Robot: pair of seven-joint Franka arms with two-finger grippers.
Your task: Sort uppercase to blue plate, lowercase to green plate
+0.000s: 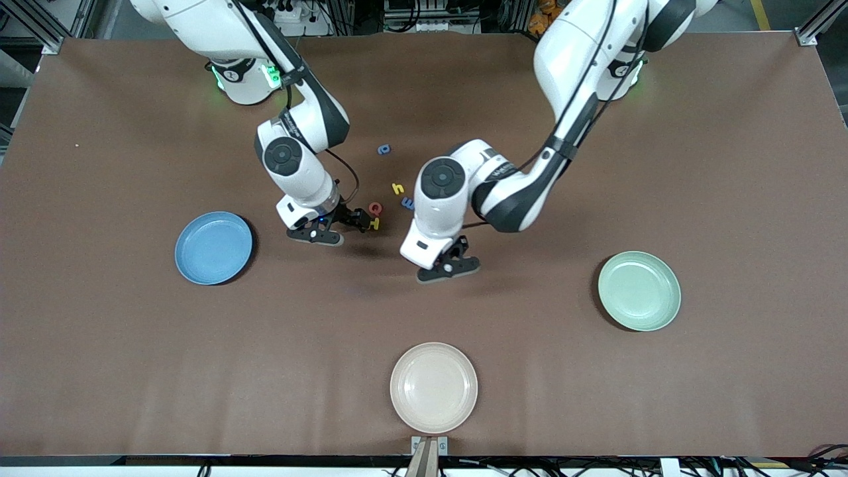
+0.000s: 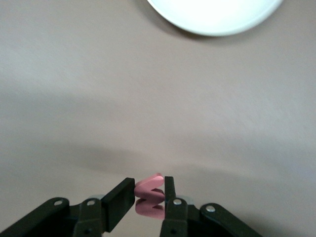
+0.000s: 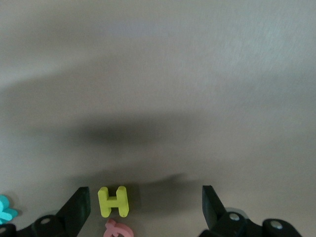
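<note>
1. Brown tabletop [image 1: 132,371] filled the front view, with the arm bases along its upper edge and cables and frame rails past it.
2. Three plates lay well apart: the blue plate [image 1: 213,248] toward the right arm's end, the green plate [image 1: 639,290] toward the left arm's end, and a cream plate [image 1: 433,387] nearest the front camera. All three looked bare.
3. Foam letters lay clustered mid-table between the arms: a small blue letter [image 1: 383,150] farthest from the camera, then a yellow h [image 1: 397,189], a blue E [image 1: 408,203] and a red Q [image 1: 375,209].
4. The left gripper [image 2: 149,195] was well above the tabletop near the cluster. Its jaws were nearly closed and pinched the red w [image 2: 149,190], which sat on edge between the pads; it had left the tabletop.
5. The right gripper [image 3: 145,205] sat low beside the Q. Its jaws stood wide and held nothing; the yellow H [image 3: 113,201] lay between them, close to one finger [image 3: 79,205]. The Q and a teal letter [image 3: 6,210] were just beside it.
6. Judged step: the left arm carries the w to the green plate while the right arm closes on the H for the blue plate.
7. To do it well, the right gripper should centre on the H before closing, so the near finger does not push it into the Q. The left should move steadily, since the thin w could twist in a light pinch.
</note>
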